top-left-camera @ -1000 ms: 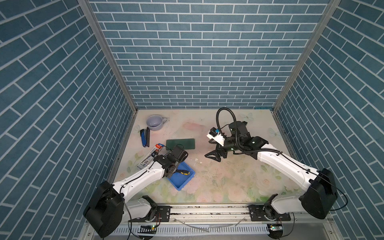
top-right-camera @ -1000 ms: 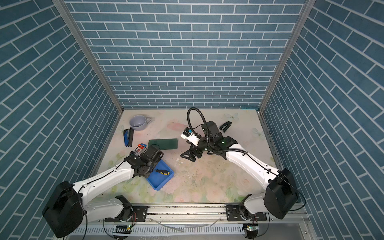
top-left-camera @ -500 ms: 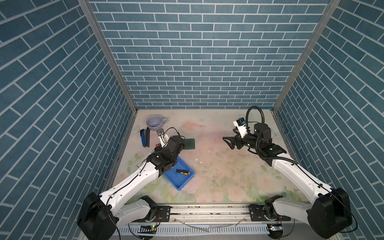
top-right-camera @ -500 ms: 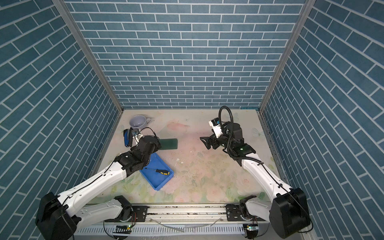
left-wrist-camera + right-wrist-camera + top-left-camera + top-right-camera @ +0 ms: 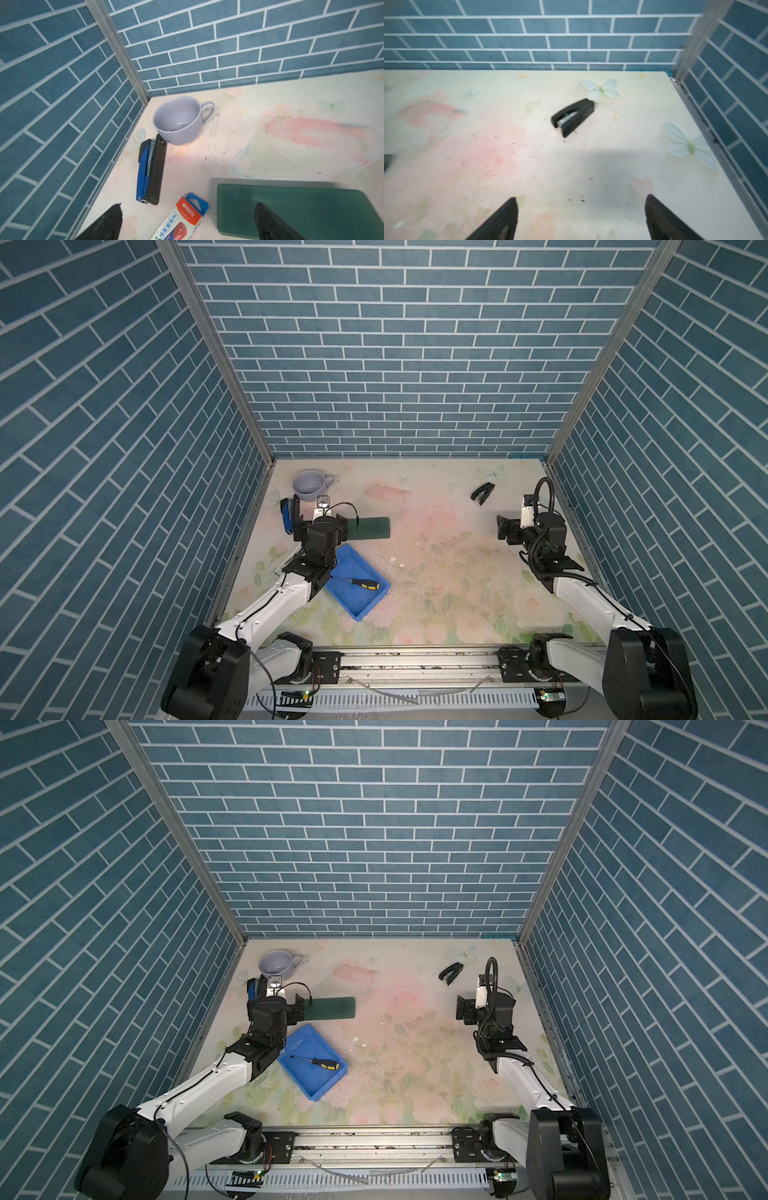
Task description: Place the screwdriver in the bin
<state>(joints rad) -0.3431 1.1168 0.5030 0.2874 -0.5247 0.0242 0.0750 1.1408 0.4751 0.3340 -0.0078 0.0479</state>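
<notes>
The screwdriver (image 5: pixel 360 581) lies flat inside the bin (image 5: pixel 357 603), in the lower left part of the worktop (image 5: pixel 436 572) in both top views. Its handle points to the right corner of the bin and its thin shaft to the left, and nothing holds it. So I judge the main work as done — what is left, I think, is only to bring my arms to rest.

My left jaws stand wide open and empty over the left end of the green slab (image 5: pixel 370 528), just above the bin in the frame. In the left wrist view both dark fingertips (image 5: pixel 108 222) show at the bottom edge, far apart, with only a printed packet (image 5: pixel 182 216) and the slab between them. My right jaws are wide open and empty too, at the right of the frame near the side wall. The black stapler (image 5: pixel 573 117) lies ahead of them, well apart.

About room: the bin sits near the left wall, and my left forearm crosses its left corner in the top views — whether it touches the rim I cannot tell. That side is crowded, with the blue stapler (image 5: pixel 148 172) and the mug (image 5: pixel 178 122) close together in the upper left corner. The middle of the worktop is open, so a retreat should go upward and there, not sideways over the low rim.
</notes>
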